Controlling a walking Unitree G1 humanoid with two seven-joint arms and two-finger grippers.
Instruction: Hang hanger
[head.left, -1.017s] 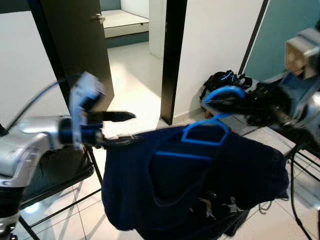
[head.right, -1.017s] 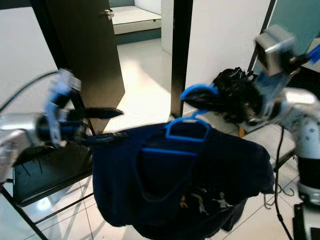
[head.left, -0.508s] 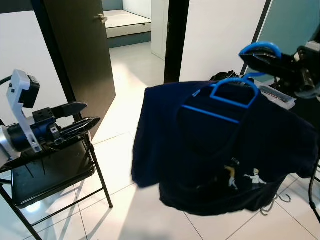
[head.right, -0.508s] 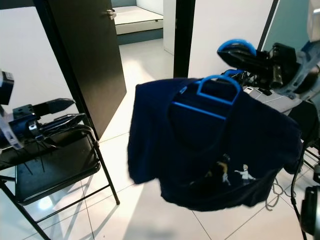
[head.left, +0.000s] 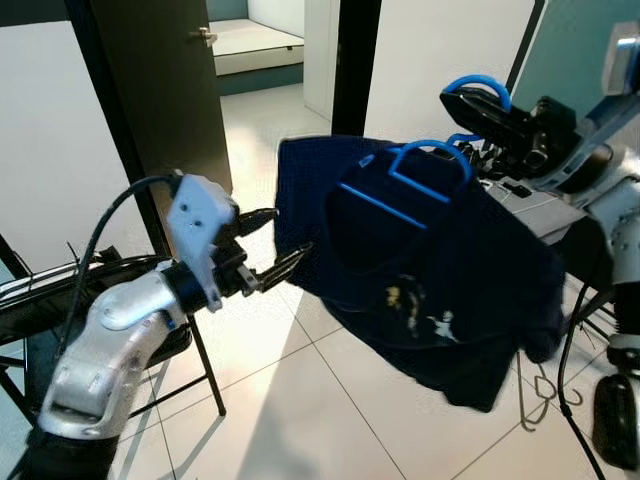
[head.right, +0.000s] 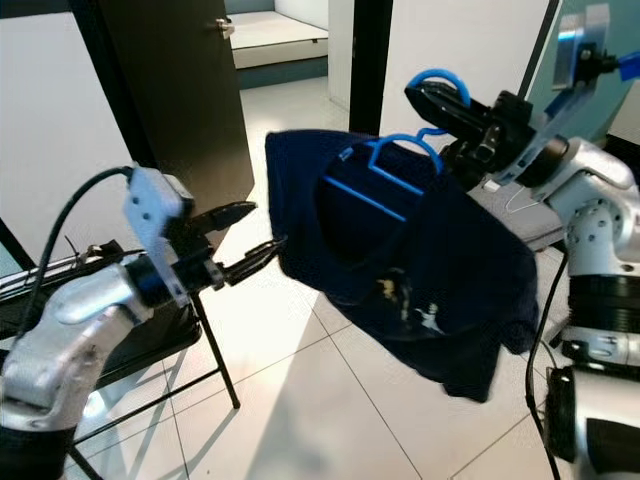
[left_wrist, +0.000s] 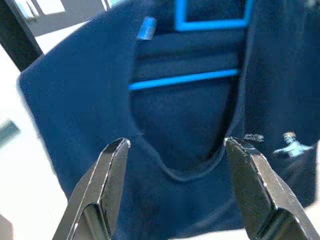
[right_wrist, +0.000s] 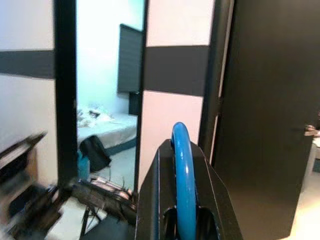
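Tiled hallway: right gripper (head.left: 470, 95) clamps the blue hanger (head.left: 425, 170); left gripper (head.left: 270, 245) jaws apart.

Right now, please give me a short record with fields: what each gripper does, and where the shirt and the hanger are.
right gripper: shut on the blue hanger's hook, held up
blue hanger: inside the shirt's neck
navy T-shirt: hanging from the hanger, above the tiled floor
left gripper: open, beside the shirt's edge
folding chair: under the left arm

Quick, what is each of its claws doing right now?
Left gripper: open, holding nothing, beside the shirt.
Right gripper: shut on the blue hanger.
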